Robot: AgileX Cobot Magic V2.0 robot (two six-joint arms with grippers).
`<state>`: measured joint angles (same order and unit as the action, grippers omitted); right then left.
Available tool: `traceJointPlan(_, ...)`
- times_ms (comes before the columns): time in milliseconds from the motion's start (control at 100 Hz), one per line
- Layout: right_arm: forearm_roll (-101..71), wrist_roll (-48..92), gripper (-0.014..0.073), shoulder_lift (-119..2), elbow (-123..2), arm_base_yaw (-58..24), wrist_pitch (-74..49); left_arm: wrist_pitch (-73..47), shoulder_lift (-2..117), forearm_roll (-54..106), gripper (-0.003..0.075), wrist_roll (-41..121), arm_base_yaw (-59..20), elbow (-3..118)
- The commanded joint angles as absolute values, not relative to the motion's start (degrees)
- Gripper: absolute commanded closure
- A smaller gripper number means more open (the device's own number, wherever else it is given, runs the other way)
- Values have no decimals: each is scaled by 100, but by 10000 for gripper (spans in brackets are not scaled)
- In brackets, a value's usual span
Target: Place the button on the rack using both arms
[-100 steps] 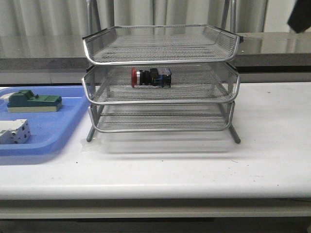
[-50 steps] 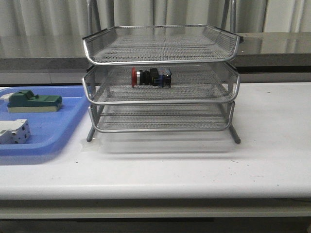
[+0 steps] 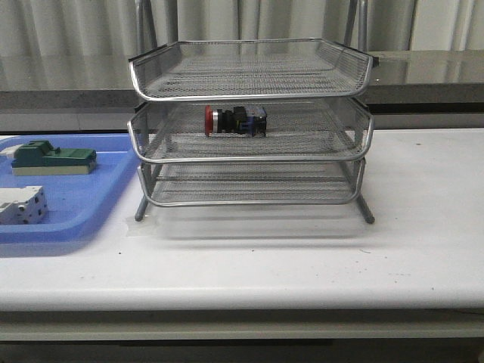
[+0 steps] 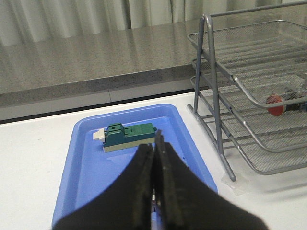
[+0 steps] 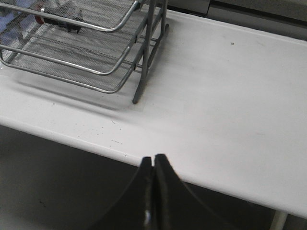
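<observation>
Button (image 3: 235,120) in rack (image 3: 249,97) mid tier; blue tray (image 3: 76,204) beside; both grippers (image 4: 154,153) (image 5: 153,165) closed, empty.

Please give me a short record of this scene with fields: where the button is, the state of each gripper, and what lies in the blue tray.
button: red-capped button lies on its side in the middle tier of the rack
left gripper: left gripper shut, empty, above the blue tray
right gripper: right gripper shut, empty, over the table's front edge, away from the rack
blue tray: holds a green block and a white block
task state: button is on the rack
</observation>
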<state>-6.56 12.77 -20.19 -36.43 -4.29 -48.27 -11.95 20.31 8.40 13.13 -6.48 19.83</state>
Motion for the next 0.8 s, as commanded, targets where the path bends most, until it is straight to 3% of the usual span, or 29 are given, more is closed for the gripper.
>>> traceJointPlan(0, -680, 1282, 654, -2076, -3782, -380, -4472, -677, 2071, 903, 740, 1254, -636, 2137)
traceJointPlan(790, -545, 1282, 654, -1832, -3584, -380, -4070, -677, 2071, 903, 740, 1254, -636, 2137)
